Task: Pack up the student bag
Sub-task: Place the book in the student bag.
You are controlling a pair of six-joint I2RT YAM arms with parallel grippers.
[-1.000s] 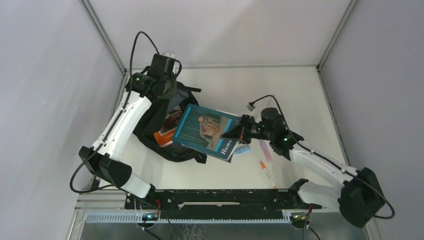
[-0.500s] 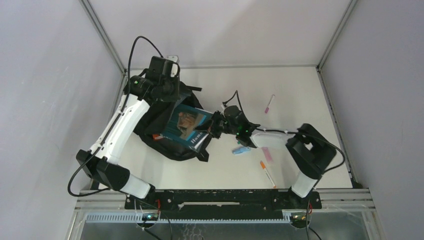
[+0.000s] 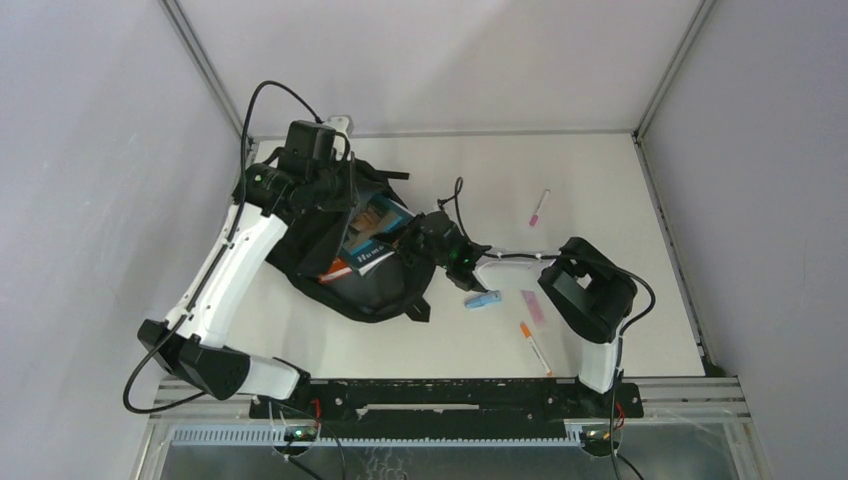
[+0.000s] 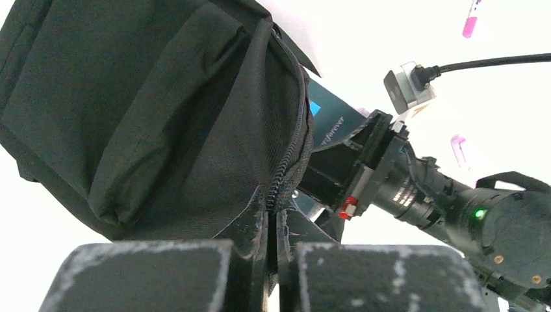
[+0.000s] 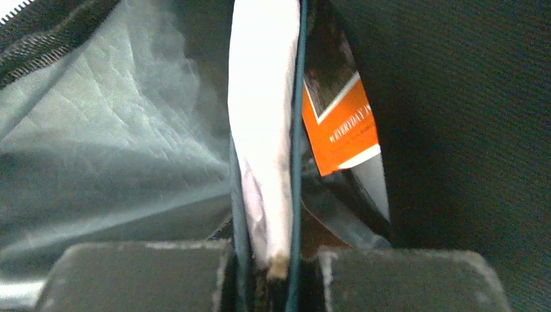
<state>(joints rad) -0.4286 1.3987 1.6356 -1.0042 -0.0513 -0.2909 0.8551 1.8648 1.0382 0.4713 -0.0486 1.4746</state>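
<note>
The student bag [image 3: 372, 292] lies left of centre in the top view. The left gripper [image 4: 273, 257] is closed on its zip edge; the right gripper [image 5: 269, 270] pinches a teal book [image 3: 372, 232] half inside.

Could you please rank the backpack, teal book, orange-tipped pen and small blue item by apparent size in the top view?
1. backpack
2. teal book, partly hidden inside it
3. orange-tipped pen and small blue item: too alike to rank

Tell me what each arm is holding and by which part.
The left fingers pinch the black soft fabric backpack by its zip edge; right fingers clamp the teal-covered paperback book by its near edge.
</note>
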